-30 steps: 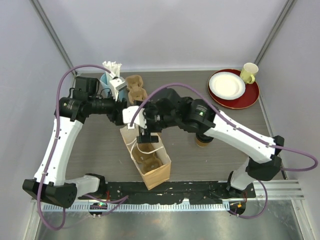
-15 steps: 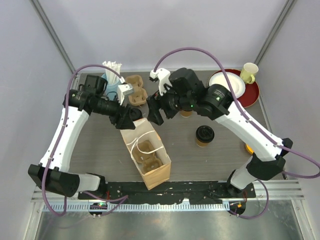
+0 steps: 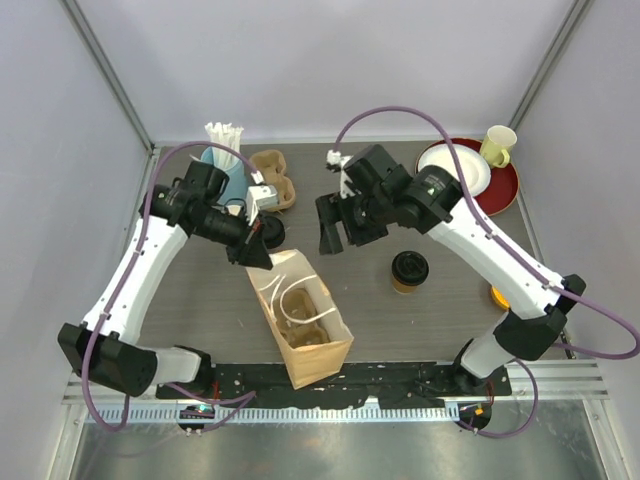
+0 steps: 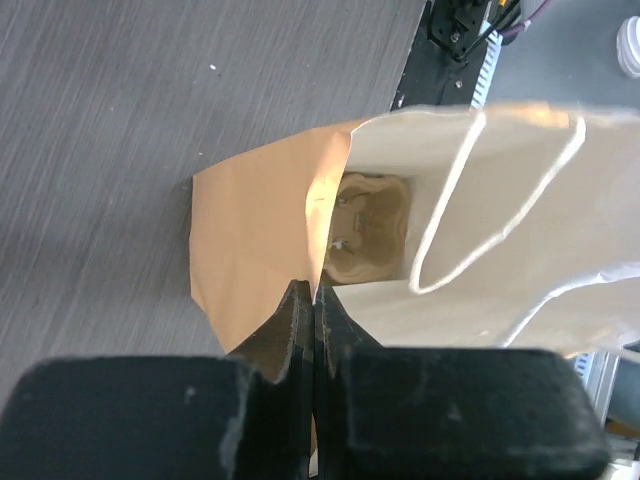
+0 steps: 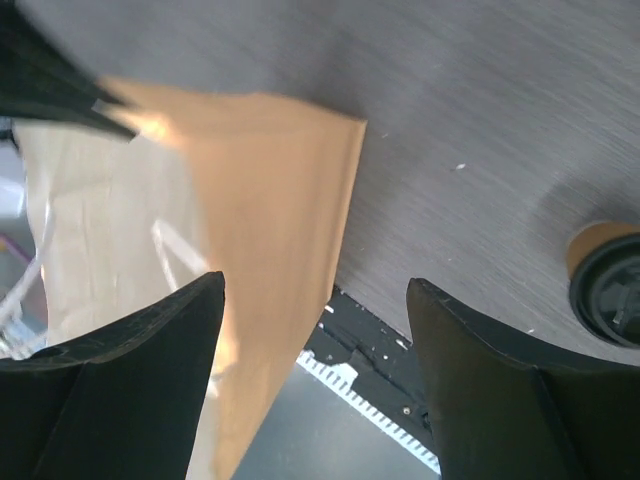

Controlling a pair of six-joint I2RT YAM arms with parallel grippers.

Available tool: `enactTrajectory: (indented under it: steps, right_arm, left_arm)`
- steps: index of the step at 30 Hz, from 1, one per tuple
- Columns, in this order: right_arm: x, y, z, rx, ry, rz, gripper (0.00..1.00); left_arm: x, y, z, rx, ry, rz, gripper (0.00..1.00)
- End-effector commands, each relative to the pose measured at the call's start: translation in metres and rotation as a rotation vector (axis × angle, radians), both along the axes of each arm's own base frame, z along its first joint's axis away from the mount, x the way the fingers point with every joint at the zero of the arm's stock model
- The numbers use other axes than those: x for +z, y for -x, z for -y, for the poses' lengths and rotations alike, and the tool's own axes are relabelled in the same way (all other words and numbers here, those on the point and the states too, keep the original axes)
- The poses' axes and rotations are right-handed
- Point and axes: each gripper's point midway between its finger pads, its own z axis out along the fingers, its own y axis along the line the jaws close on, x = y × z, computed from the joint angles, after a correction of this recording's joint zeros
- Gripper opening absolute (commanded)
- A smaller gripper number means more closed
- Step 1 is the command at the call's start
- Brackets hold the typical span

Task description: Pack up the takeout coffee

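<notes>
A brown paper bag (image 3: 305,325) stands open near the table's front, with a pulp cup carrier (image 4: 365,225) at its bottom. My left gripper (image 3: 262,259) is shut on the bag's far rim (image 4: 318,240), the paper pinched between its fingers. My right gripper (image 3: 333,238) hangs open and empty above the table, just right of the bag's far end. One takeout coffee (image 3: 408,270), a kraft cup with a black lid, stands on the table to the right of the bag. It also shows at the right edge of the right wrist view as the cup (image 5: 608,290). Another coffee stands just behind the bag, by my left gripper.
Spare pulp carriers (image 3: 272,175) and a light-blue cup of straws (image 3: 222,152) sit at the back left. A red plate (image 3: 500,190) carrying a white plate and a yellow mug (image 3: 498,145) is at the back right. A small orange object (image 3: 495,295) lies by the right arm.
My left gripper has shut on the bag's far rim, and the bag has shifted and opened wider. The right arm has moved away from over the bag and swung back to the right.
</notes>
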Motion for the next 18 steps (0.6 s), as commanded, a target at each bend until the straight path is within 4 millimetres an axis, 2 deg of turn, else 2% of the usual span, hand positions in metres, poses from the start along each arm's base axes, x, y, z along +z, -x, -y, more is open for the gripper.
enactTrajectory:
  steps: [1,2,3,5,6,8,11,12,13,15,18]
  right_arm:
    - [0.018,-0.044,0.041,-0.294,0.023,0.027,0.79]
    - [0.026,-0.052,0.046,-0.335,0.026,0.05,0.79]
    - [0.023,-0.053,0.057,-0.366,0.071,0.046,0.79]
    - [0.023,-0.071,0.076,-0.467,0.138,0.081,0.79]
    - [0.019,-0.071,0.087,-0.505,0.179,0.063,0.79]
    - [0.01,-0.076,0.101,-0.555,0.22,0.033,0.78]
    - [-0.004,-0.078,0.115,-0.642,0.226,-0.052,0.75]
    - [-0.004,-0.083,0.125,-0.724,0.204,-0.075,0.75]
    - [-0.004,-0.085,0.129,-0.746,0.199,-0.072,0.74]
    - [0.003,-0.095,0.138,-0.789,0.173,-0.026,0.74]
    - [0.01,-0.105,0.146,-0.814,0.145,0.0,0.74]
  left_arm:
    - [0.012,-0.002,0.003,0.098,0.024,-0.011,0.0]
    - [0.017,-0.004,0.002,0.137,0.028,0.002,0.0]
    - [0.021,-0.018,0.001,0.203,0.023,0.046,0.0]
    - [0.036,-0.024,-0.002,0.363,0.061,0.017,0.0]
    - [0.041,-0.04,-0.005,0.45,0.079,0.063,0.0]
    - [0.055,-0.046,-0.013,0.612,0.125,0.055,0.0]
    - [0.049,-0.06,-0.035,0.811,0.084,0.07,0.0]
    - [0.049,-0.064,-0.045,0.872,0.06,0.081,0.0]
    - [0.043,-0.069,-0.061,0.958,0.007,0.086,0.0]
    - [0.039,-0.074,-0.068,1.016,-0.009,0.062,0.0]
    - [0.034,-0.079,-0.067,1.028,-0.013,0.028,0.0]
